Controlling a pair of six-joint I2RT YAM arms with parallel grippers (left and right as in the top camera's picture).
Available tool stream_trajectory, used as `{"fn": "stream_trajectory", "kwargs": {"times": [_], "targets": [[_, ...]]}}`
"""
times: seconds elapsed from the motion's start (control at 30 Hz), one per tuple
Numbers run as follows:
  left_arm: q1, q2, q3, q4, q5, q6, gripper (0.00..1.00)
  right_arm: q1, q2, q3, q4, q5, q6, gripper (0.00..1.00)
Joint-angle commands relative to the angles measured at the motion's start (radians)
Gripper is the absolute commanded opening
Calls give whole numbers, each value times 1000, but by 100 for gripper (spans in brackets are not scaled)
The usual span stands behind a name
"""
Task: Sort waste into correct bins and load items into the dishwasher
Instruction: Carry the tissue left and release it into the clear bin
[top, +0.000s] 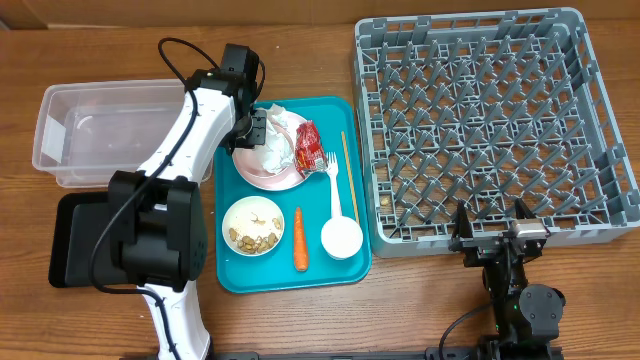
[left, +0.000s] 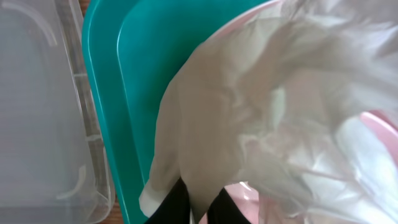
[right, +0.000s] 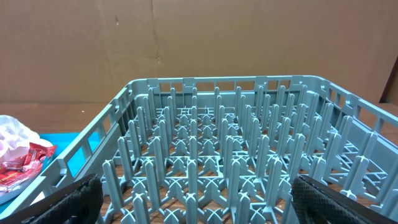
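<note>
Wooden tabletop (top: 120, 40): chopstick (top: 344, 165) and carrot (top: 299, 240) both lie far-to-near. Left wrist and overhead views show left gripper (left: 196, 202) clamping napkin (left: 249, 112); right gripper (top: 495, 232) gapes.

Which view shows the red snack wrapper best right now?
Overhead: the red snack wrapper lies in full view by the pink plate and napkin. Right wrist catches only its edge past the rack; left wrist shows none.

Reading this as a robotics test bench, probably a lab: wooden table (top: 90, 40), plain cardboard backdrop (right: 199, 37), white robot arm (top: 190, 115), grey dish rack (top: 490, 120).
</note>
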Motion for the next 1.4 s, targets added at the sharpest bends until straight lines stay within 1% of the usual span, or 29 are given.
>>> {"fn": "stream_trajectory", "kwargs": {"times": [0.0,0.13,0.4,0.57,0.73,0.87,1.0,1.17,1.3,1.37], "targets": [[6,5,39,-20,-10,-5,4,-3,-11,-11,7,-2,-1,100],[6,2,119,-78,-10,-5,4,-3,-11,-11,7,-2,-1,100],[6,-1,362,-243,-9,-5,4,-3,-11,-11,7,-2,-1,100],[6,-3,457,-322,-10,-6,4,-3,-11,-11,7,-2,-1,100],[36,-24,515,-410,-59,-86,4,-3,-11,-11,7,-2,-1,100],[104,-62,516,-436,-96,-137,4,-3,-11,-11,8,-2,-1,100],[208,-81,516,-466,-95,-168,4,-3,-11,-11,7,-2,-1,100],[351,-81,516,-519,-66,-185,4,-3,-11,-11,7,-2,-1,100],[455,-81,510,-520,-48,-192,4,-3,-11,-11,7,-2,-1,100],[503,-81,494,-520,-44,-223,4,-3,-11,-11,7,-2,-1,100]]}}
